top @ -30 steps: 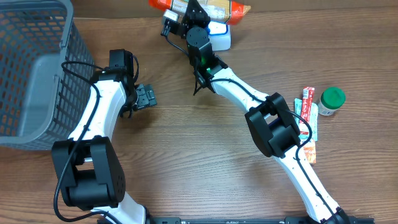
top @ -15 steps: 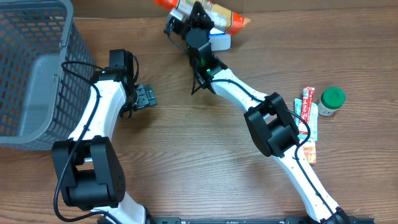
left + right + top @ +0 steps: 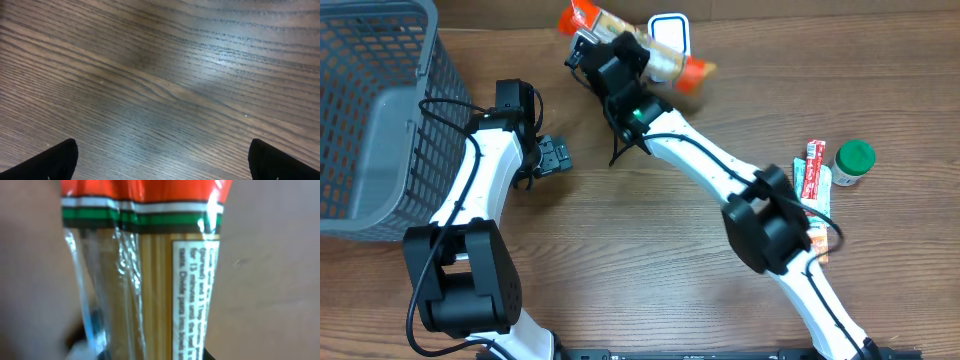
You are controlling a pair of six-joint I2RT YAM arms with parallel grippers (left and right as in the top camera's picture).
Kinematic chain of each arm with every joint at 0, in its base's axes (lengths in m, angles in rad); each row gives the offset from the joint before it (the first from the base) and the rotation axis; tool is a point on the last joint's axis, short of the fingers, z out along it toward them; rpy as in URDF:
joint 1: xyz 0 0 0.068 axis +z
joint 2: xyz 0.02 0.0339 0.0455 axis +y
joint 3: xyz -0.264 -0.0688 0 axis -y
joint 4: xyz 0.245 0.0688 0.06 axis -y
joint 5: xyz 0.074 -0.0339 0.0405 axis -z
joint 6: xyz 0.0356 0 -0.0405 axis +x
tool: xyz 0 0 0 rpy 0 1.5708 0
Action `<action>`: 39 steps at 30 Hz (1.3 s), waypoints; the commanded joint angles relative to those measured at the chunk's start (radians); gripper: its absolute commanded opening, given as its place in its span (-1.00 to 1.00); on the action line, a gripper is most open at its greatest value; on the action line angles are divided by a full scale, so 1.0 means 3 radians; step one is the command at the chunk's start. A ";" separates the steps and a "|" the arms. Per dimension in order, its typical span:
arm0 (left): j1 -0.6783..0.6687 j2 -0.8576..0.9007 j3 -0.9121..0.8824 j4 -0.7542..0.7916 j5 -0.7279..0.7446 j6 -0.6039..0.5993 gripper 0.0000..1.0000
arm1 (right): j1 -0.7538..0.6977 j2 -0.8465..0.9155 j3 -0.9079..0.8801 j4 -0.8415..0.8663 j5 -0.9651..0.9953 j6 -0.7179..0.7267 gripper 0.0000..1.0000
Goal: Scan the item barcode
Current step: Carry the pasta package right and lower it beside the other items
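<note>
The item is a long clear pack of spaghetti (image 3: 685,70) with orange ends, held off the table at the back centre. My right gripper (image 3: 620,55) is shut on its middle. The right wrist view is filled by the pack (image 3: 145,270): an orange end with green and white stripes, and a white label of small print. No barcode shows in any view. My right gripper (image 3: 150,356) is plainly visible over the pack. My left gripper (image 3: 558,157) rests open near the basket, and in its own view the gripper (image 3: 162,162) has only bare wood between its fingers.
A grey mesh basket (image 3: 370,110) fills the left side. A white box with a blue rim (image 3: 670,25) sits at the back edge behind the pack. At the right are a green-lidded jar (image 3: 853,160) and red-and-green sachets (image 3: 813,185).
My right gripper has swung the spaghetti pack left and a little toward the front, tilting it and uncovering the white box. The left arm has not moved.
</note>
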 commanded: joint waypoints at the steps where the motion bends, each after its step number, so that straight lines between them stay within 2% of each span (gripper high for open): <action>1: 0.0014 -0.0013 -0.0001 0.0006 0.0004 0.0014 1.00 | -0.0102 -0.0874 0.0139 -0.0632 0.0081 0.1214 -0.93; 5: 0.0014 -0.0013 -0.0001 0.0006 0.0004 0.0014 1.00 | -0.0256 -0.1073 0.0139 -0.2088 -0.0334 0.2397 -0.93; 7: 0.0014 -0.0013 -0.0001 0.0006 0.0004 0.0014 1.00 | -0.0395 -0.1077 0.0136 -0.2733 -0.0827 0.2925 -0.94; 9: 0.0014 -0.0013 -0.0001 0.0006 0.0004 0.0014 1.00 | -0.0548 -0.1067 0.0083 -0.3159 -0.1378 0.3218 -0.93; 12: 0.0014 -0.0013 -0.0001 0.0006 0.0004 0.0014 1.00 | -0.0824 -0.1067 -0.0161 -0.3550 -0.2265 0.3328 -0.93; 15: 0.0014 -0.0013 -0.0001 0.0006 0.0004 0.0014 1.00 | -0.1016 -0.1067 -0.0540 -0.3546 -0.2661 0.3328 -0.93; 21: 0.0014 -0.0013 -0.0001 0.0005 0.0004 0.0014 1.00 | -0.1225 -0.1068 -0.1212 -0.3391 -0.2483 0.3325 -0.93; 28: 0.0014 -0.0013 -0.0001 0.0005 0.0004 0.0014 0.99 | -0.1239 -0.1068 -0.1389 -0.3409 -0.2083 0.3506 -0.93; 36: 0.0014 -0.0013 -0.0001 0.0006 0.0004 0.0014 0.99 | -0.1241 -0.1068 -0.1447 -0.3433 -0.2022 0.3504 -0.93; 38: 0.0014 -0.0013 -0.0001 0.0006 0.0004 0.0014 1.00 | -0.1241 -0.1068 -0.1447 -0.3435 -0.2012 0.3502 -0.81; 39: 0.0014 -0.0013 -0.0001 0.0006 0.0004 0.0014 0.99 | -0.1241 -0.1068 -0.1447 -0.3437 -0.2010 0.3501 -0.52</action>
